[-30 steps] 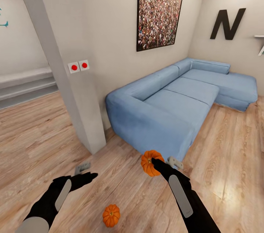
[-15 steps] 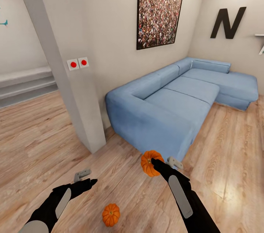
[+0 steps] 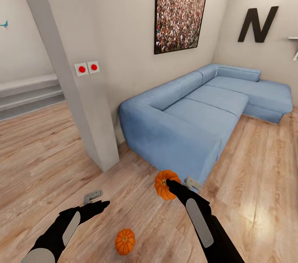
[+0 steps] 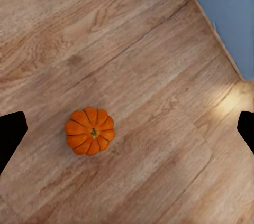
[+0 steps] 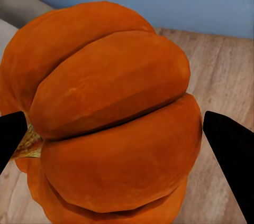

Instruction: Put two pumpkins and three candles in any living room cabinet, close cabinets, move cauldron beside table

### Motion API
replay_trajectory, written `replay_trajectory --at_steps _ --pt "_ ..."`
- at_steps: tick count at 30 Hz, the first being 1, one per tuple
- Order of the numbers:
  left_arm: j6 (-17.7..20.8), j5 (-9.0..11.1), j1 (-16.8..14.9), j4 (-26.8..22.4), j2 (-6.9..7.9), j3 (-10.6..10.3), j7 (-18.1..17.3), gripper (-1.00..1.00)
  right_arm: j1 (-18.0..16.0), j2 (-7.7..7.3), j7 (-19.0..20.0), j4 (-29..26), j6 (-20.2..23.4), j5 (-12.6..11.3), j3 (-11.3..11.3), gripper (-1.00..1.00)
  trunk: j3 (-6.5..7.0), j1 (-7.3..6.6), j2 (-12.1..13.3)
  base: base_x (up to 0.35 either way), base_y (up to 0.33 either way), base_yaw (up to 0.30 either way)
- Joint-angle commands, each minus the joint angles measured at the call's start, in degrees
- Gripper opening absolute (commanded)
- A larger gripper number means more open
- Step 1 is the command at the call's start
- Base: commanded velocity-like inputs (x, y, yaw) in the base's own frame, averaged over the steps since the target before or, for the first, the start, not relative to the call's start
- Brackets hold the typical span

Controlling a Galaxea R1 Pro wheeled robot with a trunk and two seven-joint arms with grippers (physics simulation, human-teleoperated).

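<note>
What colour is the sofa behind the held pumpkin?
Light blue; the sofa shows best in the head view.

Light wood-plank floor (image 3: 45, 147), glare patch at right. Pale grey walls; square pillar (image 3: 70, 72) with two red-button switch plates (image 3: 87, 68). Blue L-shaped sofa (image 3: 198, 109) against the wall. Speckled framed picture (image 3: 179, 12) above it. Black letter "N" (image 3: 257, 24) on far wall. Pale steps (image 3: 29, 93), possibly shelving, at left.
</note>
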Motion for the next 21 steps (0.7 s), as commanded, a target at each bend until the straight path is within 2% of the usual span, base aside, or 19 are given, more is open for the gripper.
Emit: replay_trajectory --at_steps 1,21 --pt "0.44 0.31 -0.02 -0.06 -0.02 0.20 -0.16 1.00 -0.04 0.01 -0.46 -0.09 0.02 -0.59 0.07 -1.00 -0.24 0.22 -0.45 0.000 0.000 0.000" --pt "0.39 0.21 -0.03 0.02 -0.15 0.20 0.11 1.00 -0.04 0.09 -0.53 0.30 -0.06 -0.60 0.44 -1.00 -3.83 4.62 -8.47 0.000 0.000 0.000"
